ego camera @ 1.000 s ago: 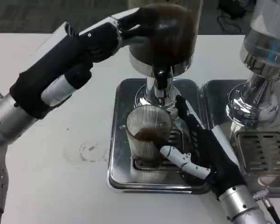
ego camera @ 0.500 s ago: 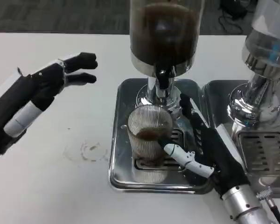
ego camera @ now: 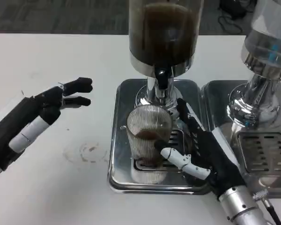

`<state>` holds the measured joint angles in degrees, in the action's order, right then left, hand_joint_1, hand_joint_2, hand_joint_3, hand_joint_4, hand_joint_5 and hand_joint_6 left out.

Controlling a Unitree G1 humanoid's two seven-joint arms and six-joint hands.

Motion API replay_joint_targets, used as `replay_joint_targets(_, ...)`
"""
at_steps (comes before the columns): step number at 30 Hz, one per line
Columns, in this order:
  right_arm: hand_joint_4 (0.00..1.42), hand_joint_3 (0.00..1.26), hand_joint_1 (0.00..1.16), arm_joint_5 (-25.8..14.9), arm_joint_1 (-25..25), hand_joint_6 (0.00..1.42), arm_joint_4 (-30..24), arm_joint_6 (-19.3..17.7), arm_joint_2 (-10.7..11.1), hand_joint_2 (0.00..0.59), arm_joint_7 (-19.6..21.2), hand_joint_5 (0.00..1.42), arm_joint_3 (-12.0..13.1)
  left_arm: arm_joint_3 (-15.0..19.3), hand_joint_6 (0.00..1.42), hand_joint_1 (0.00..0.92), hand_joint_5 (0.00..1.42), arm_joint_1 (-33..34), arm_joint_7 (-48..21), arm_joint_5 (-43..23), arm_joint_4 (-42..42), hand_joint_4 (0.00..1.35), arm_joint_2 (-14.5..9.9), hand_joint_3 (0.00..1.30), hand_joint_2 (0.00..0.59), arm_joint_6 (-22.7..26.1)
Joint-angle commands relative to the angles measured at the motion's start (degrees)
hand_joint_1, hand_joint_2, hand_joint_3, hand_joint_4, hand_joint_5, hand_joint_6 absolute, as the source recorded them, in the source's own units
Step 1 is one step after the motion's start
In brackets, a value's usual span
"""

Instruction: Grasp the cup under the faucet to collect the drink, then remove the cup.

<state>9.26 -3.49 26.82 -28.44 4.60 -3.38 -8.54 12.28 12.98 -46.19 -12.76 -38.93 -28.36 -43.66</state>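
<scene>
Your right hand (ego camera: 203, 152) comes in from the bottom right corner, silver forearm low at the frame edge, black palm angled up and to the left across the drip tray (ego camera: 118, 176). Its white thumb lies along the near side of the cup (ego camera: 149, 140) and the long fingers reach up behind the cup's right side, so you have the cup between open thumb and fingers, not yet gripped. The cup is a clear ribbed tumbler standing upright on the slotted grate of the steel tray, with a dark drink pooled in its bottom part. It sits straight beneath the faucet (ego camera: 160, 77), whose black spout points down just above the rim without touching it. Over to the left, your left hand (ego camera: 54, 105) hangs above the white table (ego camera: 51, 187), well apart from the tray and the cup, forearm running in from the lower left edge. Its fingers are stretched out and spread, black tips pointing right toward the dispenser, nothing in them. A faint ring stain (ego camera: 88, 152) marks the table between that hand and the tray. Further back, the dispenser tank (ego camera: 164, 33) rises over the faucet, full of dark liquid. At the right stands a second dispenser (ego camera: 267, 70) on its own tray.
</scene>
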Motion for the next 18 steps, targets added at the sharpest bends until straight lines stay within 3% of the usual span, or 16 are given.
replay_joint_targets(1, 0.00, 0.00, 0.60, 0.7, -1.7, 0.00, 1.8, -1.4, -0.8, 0.224, 0.7, 0.00, -0.5, -0.4, 0.24, 0.000, 0.28, -1.1, 0.8, 1.1, -0.9, 0.18, -0.9, 0.22, 0.078, -1.4)
replay_joint_targets(18, 0.00, 0.00, 0.63, 2.0, -6.1, 0.00, 7.5, -2.6, -1.6, 0.204, 0.7, 0.00, -2.6, -0.7, 0.24, 0.000, 0.27, -2.5, 2.6, 3.1, -2.9, 0.18, -1.6, 0.23, 0.084, -2.3)
